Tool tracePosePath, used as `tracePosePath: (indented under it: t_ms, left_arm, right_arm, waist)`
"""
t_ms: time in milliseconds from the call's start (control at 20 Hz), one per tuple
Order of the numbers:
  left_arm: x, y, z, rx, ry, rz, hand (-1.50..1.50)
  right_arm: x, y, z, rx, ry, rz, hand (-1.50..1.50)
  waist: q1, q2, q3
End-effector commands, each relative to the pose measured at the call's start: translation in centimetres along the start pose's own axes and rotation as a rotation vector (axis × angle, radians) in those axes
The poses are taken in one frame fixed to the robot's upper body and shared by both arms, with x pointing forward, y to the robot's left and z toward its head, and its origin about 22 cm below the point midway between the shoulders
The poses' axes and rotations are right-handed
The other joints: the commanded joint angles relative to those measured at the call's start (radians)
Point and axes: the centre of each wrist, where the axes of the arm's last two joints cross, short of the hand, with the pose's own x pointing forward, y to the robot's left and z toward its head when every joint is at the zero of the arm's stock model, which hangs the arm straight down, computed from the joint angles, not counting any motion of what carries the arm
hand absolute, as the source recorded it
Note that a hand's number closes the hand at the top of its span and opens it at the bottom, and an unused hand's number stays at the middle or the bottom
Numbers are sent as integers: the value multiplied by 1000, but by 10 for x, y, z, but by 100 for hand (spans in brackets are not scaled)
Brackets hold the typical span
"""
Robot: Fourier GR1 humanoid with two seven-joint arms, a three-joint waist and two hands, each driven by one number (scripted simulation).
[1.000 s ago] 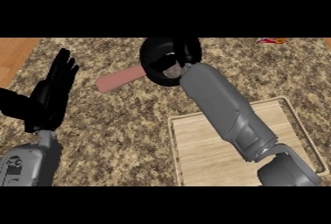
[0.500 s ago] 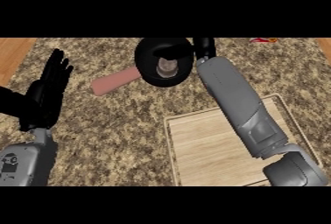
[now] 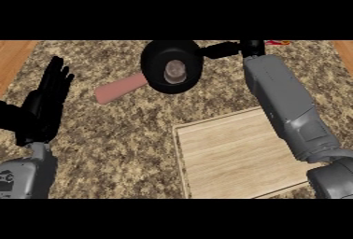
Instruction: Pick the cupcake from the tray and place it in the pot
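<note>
Small brown cupcake (image 3: 176,71) inside round black pot with pink handle (image 3: 151,65). Right hand (image 3: 222,49) at pot's rim, fingers seemingly straight, holding nothing; left hand (image 3: 47,100) spread, resting left.

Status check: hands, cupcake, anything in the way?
Left hand open, resting at left. Right hand open at pot rim. Cupcake sits inside pot. No obstruction seen.

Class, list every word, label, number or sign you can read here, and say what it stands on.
None can be read: the pot, the cupcake inside it, the tray and the counter bear no writing.
A small dark mark on the left forearm is too small to read.
</note>
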Motion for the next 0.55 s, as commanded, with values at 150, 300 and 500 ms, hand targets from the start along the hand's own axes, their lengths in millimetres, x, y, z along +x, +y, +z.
tracePosePath:
  t_ms: [150, 300, 500]
  left_arm:
    - [-6, 17, -2, 17, 4, -8, 0]
    - [-13, 3, 10, 13, 20, 2, 0]
    - [0, 5, 21, -5, 5, 2, 0]
  right_arm:
    - [-22, -46, 5, 62, 8, 7, -150]
    - [-26, -63, 6, 66, -6, 8, -150]
    - [-25, -71, 5, 38, 14, 0, -150]
  waist:
    - [-12, -3, 0]
    - [-10, -3, 0]
    - [0, -4, 0]
